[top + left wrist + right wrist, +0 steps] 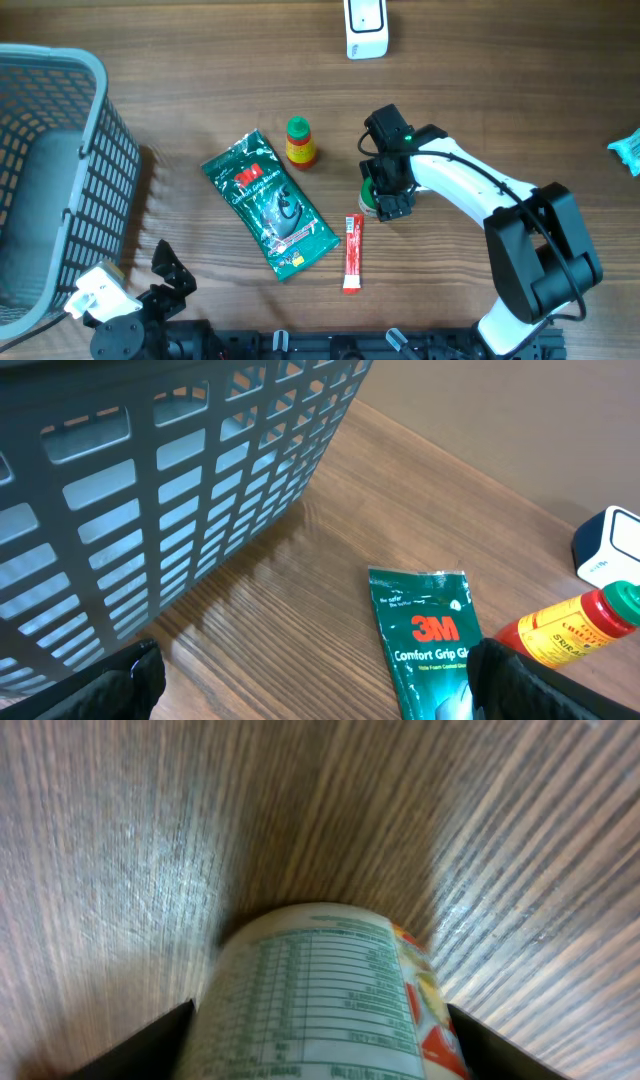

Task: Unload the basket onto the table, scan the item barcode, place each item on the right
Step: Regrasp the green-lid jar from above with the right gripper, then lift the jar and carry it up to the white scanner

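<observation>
Small labelled container (320,1000), nutrition panel toward the wrist camera, rests on the table (100,840) between the fingers (170,1035) of the right gripper (388,198). The jaws straddle it closely, but whether they actually clamp it cannot be told. Left gripper (320,685) stands wide open and empty beside the basket (150,490). Scanner (366,28) sits well apart at the far edge. Judgement: early stage, pickup in hand. Lifting, carrying and presenting the barcode all remain.

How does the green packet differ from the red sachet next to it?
The green packet is far wider and larger than the thin red sachet. The packet lies slanted; the sachet lies nearly straight, front to back. Both lie flat on the wooden table, untouched.
</observation>
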Robot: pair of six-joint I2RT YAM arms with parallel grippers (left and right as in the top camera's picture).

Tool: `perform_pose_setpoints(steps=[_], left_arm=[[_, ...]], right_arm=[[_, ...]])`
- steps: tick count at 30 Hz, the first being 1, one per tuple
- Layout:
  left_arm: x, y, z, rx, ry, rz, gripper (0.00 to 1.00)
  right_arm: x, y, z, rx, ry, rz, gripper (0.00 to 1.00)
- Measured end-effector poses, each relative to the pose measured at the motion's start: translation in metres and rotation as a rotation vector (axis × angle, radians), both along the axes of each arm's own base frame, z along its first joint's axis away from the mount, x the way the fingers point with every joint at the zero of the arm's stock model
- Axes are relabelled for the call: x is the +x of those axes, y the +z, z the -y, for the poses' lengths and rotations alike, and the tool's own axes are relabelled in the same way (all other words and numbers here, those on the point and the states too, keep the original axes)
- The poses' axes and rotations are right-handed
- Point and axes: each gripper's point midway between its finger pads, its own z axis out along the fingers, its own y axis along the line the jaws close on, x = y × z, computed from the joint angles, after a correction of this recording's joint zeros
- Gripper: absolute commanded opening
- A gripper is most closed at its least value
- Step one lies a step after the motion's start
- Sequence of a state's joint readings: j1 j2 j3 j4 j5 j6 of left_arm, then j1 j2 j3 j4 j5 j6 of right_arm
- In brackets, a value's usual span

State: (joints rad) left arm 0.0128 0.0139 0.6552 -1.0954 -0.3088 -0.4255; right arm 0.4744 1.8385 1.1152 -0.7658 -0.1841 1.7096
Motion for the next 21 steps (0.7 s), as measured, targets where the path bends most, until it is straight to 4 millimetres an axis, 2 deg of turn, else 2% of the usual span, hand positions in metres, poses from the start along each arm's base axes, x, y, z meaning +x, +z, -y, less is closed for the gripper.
perform_pose_setpoints(steps=[5, 8, 13, 15, 21], left_arm=[[0.0, 0.0, 0.0, 0.0, 0.0, 0.0, 1.0], [0.0, 0.0, 0.0, 0.0, 0.0, 0.0, 1.0], [0.0, 0.0, 0.0, 0.0, 0.0, 0.0, 1.0], [0.0, 0.0, 0.0, 0.0, 0.0, 0.0, 1.0], [0.0, 0.0, 0.0, 0.0, 0.0, 0.0, 1.0]], right_arm=[[-0.003, 0.001, -0.003, 0.025, 0.154, 0.018, 0.53], [-0.007, 0.004, -0.006, 0.089, 0.356, 0.03, 0.52], [-0.034, 0.014, 0.002, 0.23, 0.627, -0.027, 0.53], [-0.045, 0.025, 0.002, 0.32, 0.709, -0.032, 0.53], [-0.081, 0.08, -0.013, 0.596, 0.915, 0.04, 0.54]])
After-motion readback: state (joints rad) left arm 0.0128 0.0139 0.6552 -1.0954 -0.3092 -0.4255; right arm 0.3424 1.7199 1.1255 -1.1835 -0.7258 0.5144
